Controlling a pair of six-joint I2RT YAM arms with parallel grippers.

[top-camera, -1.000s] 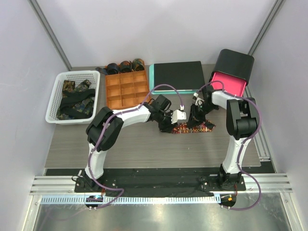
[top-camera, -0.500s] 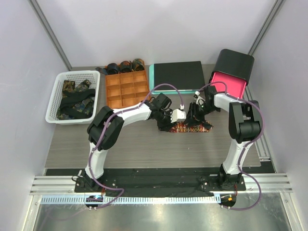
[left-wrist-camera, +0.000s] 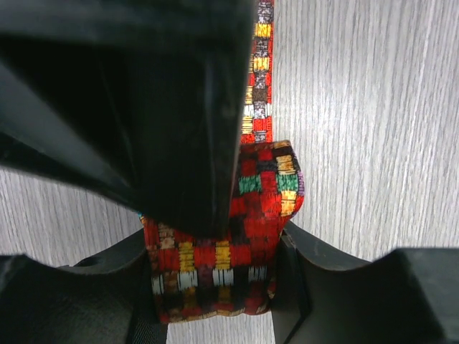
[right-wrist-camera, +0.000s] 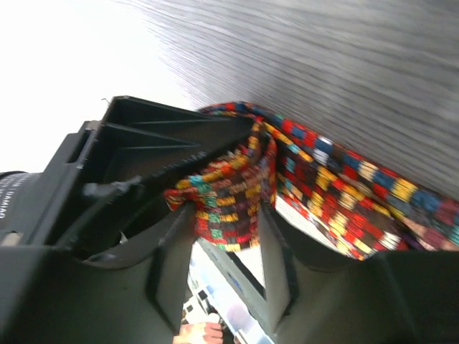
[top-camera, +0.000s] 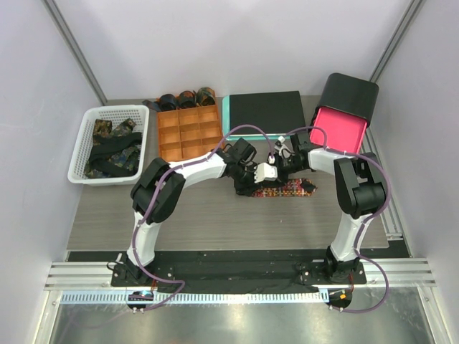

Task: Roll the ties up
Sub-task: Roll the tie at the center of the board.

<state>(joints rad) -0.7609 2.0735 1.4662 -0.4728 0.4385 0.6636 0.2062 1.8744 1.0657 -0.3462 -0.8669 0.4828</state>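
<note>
Red-and-orange check fabric is the whole worry here: the red check tie (top-camera: 285, 190) lies mid-bench, in front of the orange compartment tray (top-camera: 188, 135) and the black pad (top-camera: 264, 111), with its started coil caught between both arms. The left end effector (left-wrist-camera: 215, 279) is pinching that coil, a finger against either side of it. The right end effector (right-wrist-camera: 224, 236) has a fold of the same tie between its fingers, though I cannot tell whether it is gripping or loosening. The likeliest trouble, as I judge it, is the coil springing open. The cloth is slippery, and if either side lets go before the other has a firm hold, the turns will relax. The free tail trails away over the bench (top-camera: 193, 215), so any skew in the pull could make the roll wind crooked and telescope out at one edge. The two end effectors also sit very close, nearly touching, and a small misjudged move could knock them together or snag cloth on a finger. Dark rolled ties (top-camera: 186, 98) sit just behind the tray, and unrolled dark ties (top-camera: 111, 147) wait in the white basket (top-camera: 79, 154). No brand, label or writing can be read anywhere; the tie shows no tag.
</note>
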